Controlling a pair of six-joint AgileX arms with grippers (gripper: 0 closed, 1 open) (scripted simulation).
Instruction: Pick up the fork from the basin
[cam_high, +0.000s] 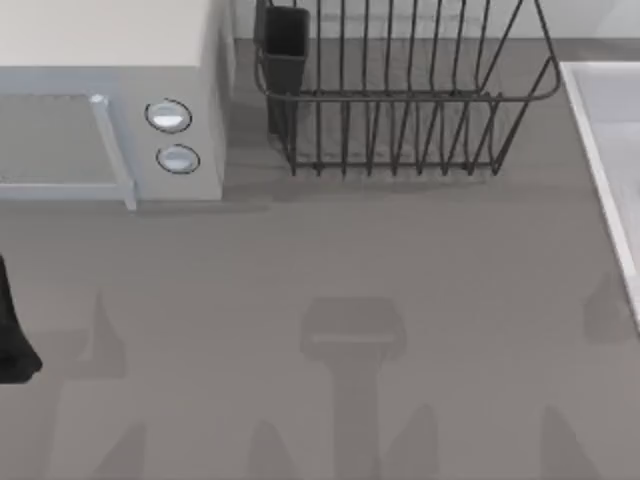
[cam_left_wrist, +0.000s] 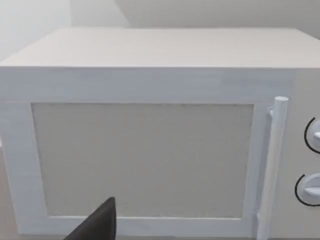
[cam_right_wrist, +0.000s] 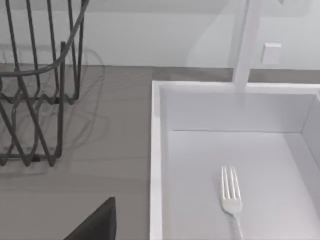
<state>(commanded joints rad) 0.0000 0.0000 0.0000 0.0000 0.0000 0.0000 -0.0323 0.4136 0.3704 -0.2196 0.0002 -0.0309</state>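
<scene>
One fork (cam_right_wrist: 231, 192) lies flat on the basin (cam_right_wrist: 159, 165) floor, tines toward its back wall; you cannot tell either hand's state.

A slim, shiny silver fork (cam_right_wrist: 230, 194) is seen lying flat on the smooth sunken floor of the large pale grey rectangular basin (cam_right_wrist: 156, 165), tines turned toward the far wall. A black wire dish rack (cam_right_wrist: 37, 85) is set on the grey countertop (cam_right_wrist: 100, 150) beside the basin's raised rim, well apart from the fork
</scene>
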